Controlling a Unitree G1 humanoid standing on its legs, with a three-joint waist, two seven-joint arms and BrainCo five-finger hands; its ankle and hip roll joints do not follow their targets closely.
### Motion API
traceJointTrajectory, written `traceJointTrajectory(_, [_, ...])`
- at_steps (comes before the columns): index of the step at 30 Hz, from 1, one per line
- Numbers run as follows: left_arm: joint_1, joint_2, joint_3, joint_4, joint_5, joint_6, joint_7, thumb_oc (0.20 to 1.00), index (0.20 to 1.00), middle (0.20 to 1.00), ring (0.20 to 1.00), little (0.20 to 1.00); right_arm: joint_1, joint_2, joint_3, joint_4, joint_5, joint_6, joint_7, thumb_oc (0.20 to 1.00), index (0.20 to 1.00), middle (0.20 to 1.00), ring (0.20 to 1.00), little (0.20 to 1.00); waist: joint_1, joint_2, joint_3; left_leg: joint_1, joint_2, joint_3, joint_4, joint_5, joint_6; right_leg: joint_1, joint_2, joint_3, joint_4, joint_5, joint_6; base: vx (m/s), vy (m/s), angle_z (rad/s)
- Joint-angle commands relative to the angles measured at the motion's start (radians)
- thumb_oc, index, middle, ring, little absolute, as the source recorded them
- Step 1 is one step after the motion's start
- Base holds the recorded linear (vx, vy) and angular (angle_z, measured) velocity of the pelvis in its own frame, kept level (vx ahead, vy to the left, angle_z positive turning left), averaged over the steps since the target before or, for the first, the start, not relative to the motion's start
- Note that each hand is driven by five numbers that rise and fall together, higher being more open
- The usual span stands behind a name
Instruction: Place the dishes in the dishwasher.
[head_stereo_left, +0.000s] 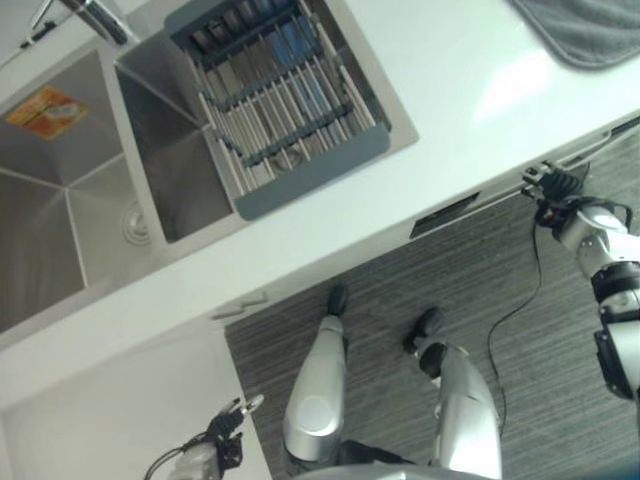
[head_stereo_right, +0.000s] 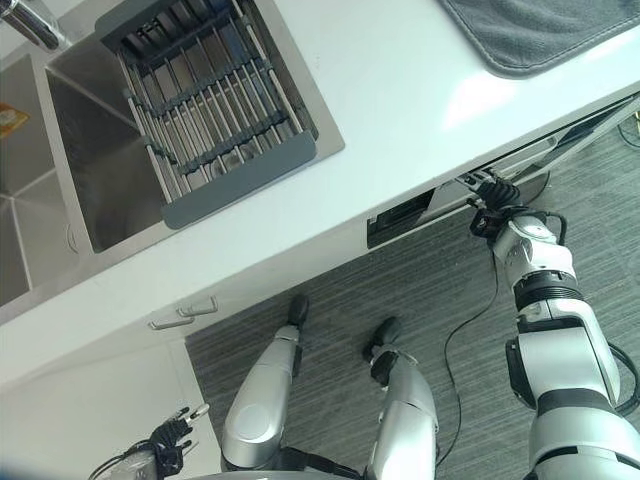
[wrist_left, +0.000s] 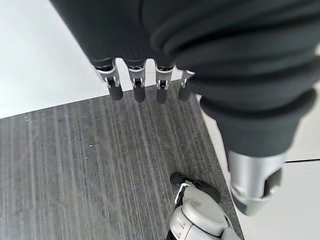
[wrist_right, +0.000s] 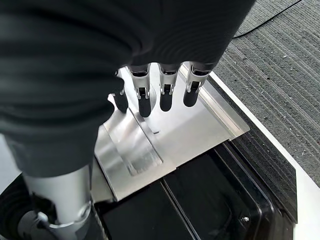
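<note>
The dishwasher (head_stereo_right: 500, 170) sits under the white worktop (head_stereo_right: 400, 110), its door cracked open at the top edge, a narrow strip running along the worktop's front edge. In the right wrist view the steel inner face of the door (wrist_right: 190, 125) shows, with the dark tub (wrist_right: 200, 200) behind it. No dishes can be made out; the drying rack (head_stereo_right: 200, 100) spanning the sink (head_stereo_right: 90, 180), well along the worktop from the dishwasher, looks bare, though its far end is hard to read.

The right hand (head_stereo_right: 492, 200) is right at the door's top edge, far nearer than the other. Its fingers (wrist_right: 167, 97) are spread open with their dark tips on or just above the steel lip; whether they hook it cannot be told. The thumb hangs apart, touching nothing.

The door's long axis follows the worktop edge, and it presumably hinges at the bottom, so the coming pull would run away from the worktop, out and down over the grey striped floor (head_stereo_right: 420, 290), which is open in front of the dishwasher.

The left hand (head_stereo_right: 170, 432) hangs low beside the white cabinet front (head_stereo_right: 90, 400), well away from the dishwasher, fingers (wrist_left: 137, 85) spread open and empty.

A grey mat (head_stereo_right: 540, 30) lies on the worktop behind the dishwasher.
</note>
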Motion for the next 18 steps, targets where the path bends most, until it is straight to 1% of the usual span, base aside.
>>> traceJointTrajectory(1, [0.020,0.077,-0.048,-0.015,-0.005,0.013,-0.050,1.000,1.000,1.000,1.000,1.000,-0.220,0.067,-0.015,-0.087,0.140,-0.103,0.059,1.000,1.000,1.000,1.000,1.000,0.057,-0.033,-0.033,-0.014,-0.033,0.003,0.055,-0.034,0.034,0.146,-0.024,0.063,0.014,-0.102,0.096,0.01,0.049,0.02])
traceJointTrajectory(3, [0.015,0.060,-0.047,-0.006,-0.008,0.034,-0.049,1.000,1.000,1.000,1.000,1.000,-0.143,0.095,-0.048,-0.083,0.096,-0.126,0.065,1.000,1.000,1.000,1.000,1.000,0.042,-0.031,-0.039,0.008,-0.034,0.013,0.040,-0.034,0.033,0.168,-0.020,0.069,-0.017,-0.093,0.101,0.02,0.079,0.02])
traceJointTrajectory(4, [0.011,0.044,-0.044,0.009,-0.015,0.043,-0.041,1.000,1.000,1.000,1.000,1.000,-0.081,0.119,-0.067,-0.067,0.047,-0.171,0.072,1.000,1.000,1.000,1.000,1.000,0.032,-0.027,-0.045,0.026,-0.034,0.022,0.027,-0.033,0.033,0.185,-0.022,0.071,-0.045,-0.080,0.107,-0.07,0.121,0.07])
traceJointTrajectory(5, [0.010,0.039,-0.042,0.016,-0.024,0.046,-0.040,1.000,1.000,1.000,1.000,1.000,-0.053,0.128,-0.076,-0.061,0.034,-0.180,0.067,1.000,1.000,1.000,1.000,1.000,0.028,-0.021,-0.046,0.024,-0.032,0.031,0.018,-0.008,0.038,0.185,-0.024,0.060,-0.064,-0.047,0.103,-0.06,0.160,0.07])
traceJointTrajectory(6, [0.012,0.021,-0.031,0.028,-0.060,0.060,-0.044,1.000,1.000,1.000,1.000,1.000,0.028,0.153,-0.097,-0.054,0.024,-0.205,0.076,1.000,1.000,1.000,1.000,1.000,0.010,-0.018,-0.056,0.049,-0.028,0.048,0.000,-0.007,0.036,0.206,-0.027,0.066,-0.099,-0.032,0.112,-0.06,0.156,0.03])
traceJointTrajectory(8, [0.011,0.005,-0.021,0.047,-0.045,0.068,-0.027,1.000,1.000,1.000,1.000,1.000,0.130,0.191,-0.134,-0.068,0.033,-0.241,0.075,1.000,1.000,1.000,1.000,1.000,-0.017,-0.020,-0.073,0.084,-0.021,0.075,-0.027,-0.008,0.033,0.229,-0.034,0.074,-0.140,-0.013,0.127,0.03,0.129,-0.09])
traceJointTrajectory(9, [0.011,0.003,-0.020,0.049,-0.047,0.069,-0.029,1.000,1.000,1.000,1.000,1.000,0.141,0.194,-0.139,-0.070,0.032,-0.243,0.074,1.000,1.000,1.000,1.000,1.000,-0.020,-0.020,-0.074,0.087,-0.020,0.078,-0.030,-0.007,0.032,0.232,-0.034,0.075,-0.143,-0.012,0.128,0.02,0.127,-0.16])
traceJointTrajectory(10, [0.015,-0.013,-0.012,0.060,-0.059,0.072,-0.029,1.000,1.000,1.000,1.000,1.000,0.220,0.218,-0.167,-0.096,0.021,-0.262,0.064,1.000,1.000,1.000,1.000,1.000,-0.045,-0.025,-0.086,0.112,-0.015,0.100,-0.049,-0.009,0.032,0.248,-0.037,0.084,-0.166,-0.003,0.136,0.01,0.089,-0.23])
traceJointTrajectory(12, [0.021,-0.024,-0.007,0.067,-0.069,0.066,-0.032,1.000,1.000,1.000,1.000,1.000,0.281,0.236,-0.180,-0.115,0.008,-0.275,0.059,1.000,1.000,1.000,1.000,1.000,-0.061,-0.031,-0.096,0.128,-0.012,0.115,-0.060,-0.011,0.031,0.262,-0.037,0.091,-0.186,0.005,0.140,0.02,0.076,-0.12])
traceJointTrajectory(13, [0.023,-0.033,-0.007,0.073,-0.070,0.059,-0.034,1.000,1.000,1.000,1.000,1.000,0.328,0.251,-0.184,-0.129,-0.008,-0.282,0.046,1.000,1.000,1.000,1.000,1.000,-0.076,-0.037,-0.105,0.142,-0.010,0.127,-0.069,-0.014,0.031,0.274,-0.038,0.096,-0.202,0.010,0.143,0.06,0.072,-0.07])
traceJointTrajectory(14, [0.036,-0.044,-0.009,0.082,-0.062,0.038,-0.043,1.000,1.000,1.000,1.000,1.000,0.427,0.270,-0.191,-0.138,-0.029,-0.289,0.047,1.000,1.000,1.000,1.000,1.000,-0.103,-0.048,-0.124,0.174,-0.006,0.149,-0.083,-0.021,0.030,0.306,-0.038,0.104,-0.240,0.024,0.149,0.07,0.069,-0.12])
traceJointTrajectory(16, [0.044,-0.052,-0.013,0.080,-0.055,0.035,-0.044,1.000,1.000,1.000,1.000,1.000,0.484,0.279,-0.196,-0.137,-0.032,-0.288,0.054,1.000,1.000,1.000,1.000,1.000,-0.116,-0.055,-0.136,0.193,-0.004,0.166,-0.092,-0.026,0.029,0.328,-0.042,0.105,-0.272,0.036,0.154,0.06,0.038,-0.12])
traceJointTrajectory(17, [0.057,-0.062,-0.018,0.074,-0.038,0.032,-0.053,1.000,1.000,1.000,1.000,1.000,0.548,0.287,-0.211,-0.116,-0.032,-0.271,0.081,1.000,1.000,1.000,1.000,1.000,-0.134,-0.063,-0.154,0.219,-0.002,0.184,-0.103,-0.033,0.028,0.352,-0.047,0.107,-0.309,0.055,0.162,0.07,0.014,-0.20])
traceJointTrajectory(18, [0.060,-0.069,-0.022,0.069,-0.023,0.027,-0.054,1.000,1.000,1.000,1.000,1.000,0.617,0.297,-0.244,-0.041,-0.036,-0.253,0.105,1.000,1.000,1.000,1.000,1.000,-0.156,-0.078,-0.184,0.258,-0.007,0.209,-0.113,-0.052,0.030,0.388,-0.053,0.111,-0.368,0.087,0.180,0.06,0.010,-0.19])
